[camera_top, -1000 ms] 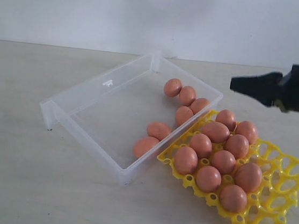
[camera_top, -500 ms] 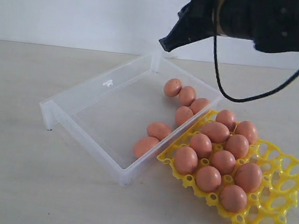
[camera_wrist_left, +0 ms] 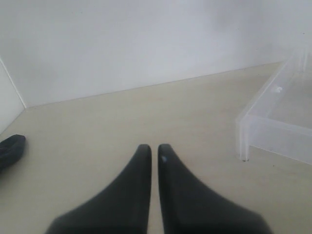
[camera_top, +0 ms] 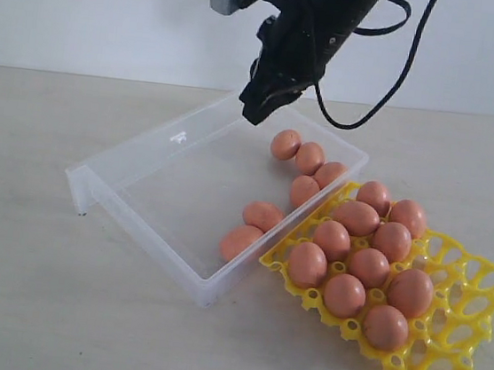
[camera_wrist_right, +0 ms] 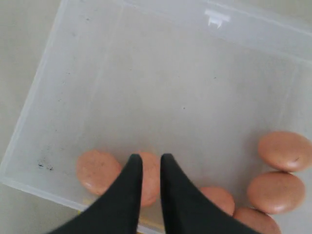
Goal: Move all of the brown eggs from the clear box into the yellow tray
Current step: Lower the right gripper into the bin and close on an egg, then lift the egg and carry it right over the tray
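Right hand [camera_top: 255,113]: tips point down, hanging above the inside of the clear box [camera_top: 167,185] and touching nothing. Jaws narrow, only a slim gap, nothing between them. A black cable [camera_top: 393,77] loops off the arm behind it.

Brown eggs [camera_top: 303,191]: six lie loose on the box floor, all lower than the hand and gathered along the wall on the tray side. The nearest one is just below and beside the tips. In the right wrist view, two eggs sit directly past the fingertips [camera_wrist_right: 134,161], one showing through the gap.

Yellow tray [camera_top: 469,309]: on the desk [camera_top: 21,284], beyond that box wall from the hand, its near edge against the box. Ten eggs are seated in its cups, filling the end closest to the hand.

Left hand [camera_wrist_left: 153,146]: jaws almost together, empty, with bare desk ahead. One corner of the box stands ahead and off to one side, well apart.
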`<state>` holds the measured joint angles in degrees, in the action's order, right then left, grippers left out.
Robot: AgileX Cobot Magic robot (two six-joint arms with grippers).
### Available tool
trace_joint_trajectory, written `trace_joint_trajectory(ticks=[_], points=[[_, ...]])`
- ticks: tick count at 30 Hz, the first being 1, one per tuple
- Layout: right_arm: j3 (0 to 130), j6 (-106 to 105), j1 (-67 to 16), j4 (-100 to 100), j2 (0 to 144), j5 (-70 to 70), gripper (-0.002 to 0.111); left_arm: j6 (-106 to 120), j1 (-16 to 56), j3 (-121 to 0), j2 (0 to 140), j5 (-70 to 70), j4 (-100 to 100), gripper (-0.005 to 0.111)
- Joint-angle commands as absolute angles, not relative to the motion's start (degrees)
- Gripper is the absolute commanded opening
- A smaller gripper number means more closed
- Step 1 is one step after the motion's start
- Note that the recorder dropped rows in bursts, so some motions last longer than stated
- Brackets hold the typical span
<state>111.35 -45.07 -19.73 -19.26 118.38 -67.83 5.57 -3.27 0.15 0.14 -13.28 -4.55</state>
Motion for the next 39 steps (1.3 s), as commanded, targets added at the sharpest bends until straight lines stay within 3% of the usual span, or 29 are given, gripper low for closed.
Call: trace_joint_trajectory(ticks=[1, 3, 4, 12, 34, 37, 39], points=[[111.93, -48.94, -19.90, -11.78, 120.07, -69.96, 0.041, 5.40, -2.85, 0.00, 0.00, -12.91, -4.25, 0.004], [111.82, -46.81, -19.89, -10.78, 121.21, -69.51, 0.053, 5.40, -2.85, 0.00, 0.00, -12.91, -4.25, 0.004], [111.68, -46.81, -19.89, -11.20, 121.38, -69.41, 0.053, 5.40, -2.85, 0.00, 0.00, -12.91, -4.25, 0.004], [103.85, -47.21, -20.01, -12.81, 125.15, -62.27, 0.053, 5.40, -2.85, 0.00, 0.00, -12.91, -4.25, 0.004], [103.58, -48.52, -19.91, -15.80, 132.60, -61.01, 0.053, 5.40, -2.85, 0.00, 0.00, -12.91, -4.25, 0.004], [103.45, -47.93, -19.91, -15.80, 133.10, -58.57, 0.043, 5.40, -2.85, 0.00, 0.00, -12.91, -4.25, 0.004], [103.45, -47.76, -19.91, -15.80, 133.10, -58.05, 0.020, 5.40, -2.85, 0.00, 0.00, -12.91, -4.25, 0.004]])
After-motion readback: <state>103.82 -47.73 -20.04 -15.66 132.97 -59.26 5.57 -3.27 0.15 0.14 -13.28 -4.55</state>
